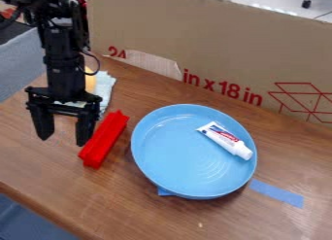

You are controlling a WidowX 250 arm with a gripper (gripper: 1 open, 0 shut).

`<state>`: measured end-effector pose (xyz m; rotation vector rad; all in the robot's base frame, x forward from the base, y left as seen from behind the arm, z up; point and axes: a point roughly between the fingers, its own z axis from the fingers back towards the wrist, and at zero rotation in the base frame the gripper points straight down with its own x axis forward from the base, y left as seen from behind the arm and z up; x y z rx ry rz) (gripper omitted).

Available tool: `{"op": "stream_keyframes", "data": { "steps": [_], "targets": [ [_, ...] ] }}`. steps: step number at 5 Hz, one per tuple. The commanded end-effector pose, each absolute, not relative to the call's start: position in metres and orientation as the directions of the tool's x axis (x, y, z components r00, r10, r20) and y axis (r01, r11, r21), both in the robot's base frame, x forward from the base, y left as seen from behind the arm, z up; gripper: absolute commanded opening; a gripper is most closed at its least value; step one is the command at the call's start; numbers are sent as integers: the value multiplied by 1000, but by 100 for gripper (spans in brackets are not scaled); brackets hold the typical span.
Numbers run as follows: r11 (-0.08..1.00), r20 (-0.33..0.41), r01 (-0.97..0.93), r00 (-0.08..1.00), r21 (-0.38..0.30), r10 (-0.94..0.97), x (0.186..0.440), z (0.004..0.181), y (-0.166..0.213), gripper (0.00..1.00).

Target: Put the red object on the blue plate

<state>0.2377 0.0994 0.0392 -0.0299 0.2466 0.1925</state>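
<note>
The bright red block (104, 140) lies on the wooden table (151, 217), left of centre in the frame, slanting up to the right, just beside the plate's left rim. It looks stiff and fairly light, probably plastic or a small carton, smooth enough to slip a little under a loose pinch but unlikely to break. I would take it across its narrow width, near the middle of its length, since a hold at one end could let the other droop. The black gripper (65, 138) is at the block's upper left, fingers wide apart with nothing between them; it would need to shift right and turn to match the slant. The blue plate (170, 166) fills the centre right, and the white tube (226, 141) on its upper right part leaves room on the left for the block.
</note>
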Motion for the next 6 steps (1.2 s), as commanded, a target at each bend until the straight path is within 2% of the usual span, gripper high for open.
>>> {"op": "stream_keyframes", "data": {
  "steps": [1,2,3,5,6],
  "targets": [
    [982,-165,-186,970,-36,177,254,56,110,100],
    [982,-126,-180,977,-64,171,263,65,114,100],
    [976,-104,-200,976,-91,190,283,65,101,100],
    [971,-105,-196,977,-134,183,291,82,105,100],
    [969,-129,-203,974,-140,186,293,67,93,100]
  ]
}}
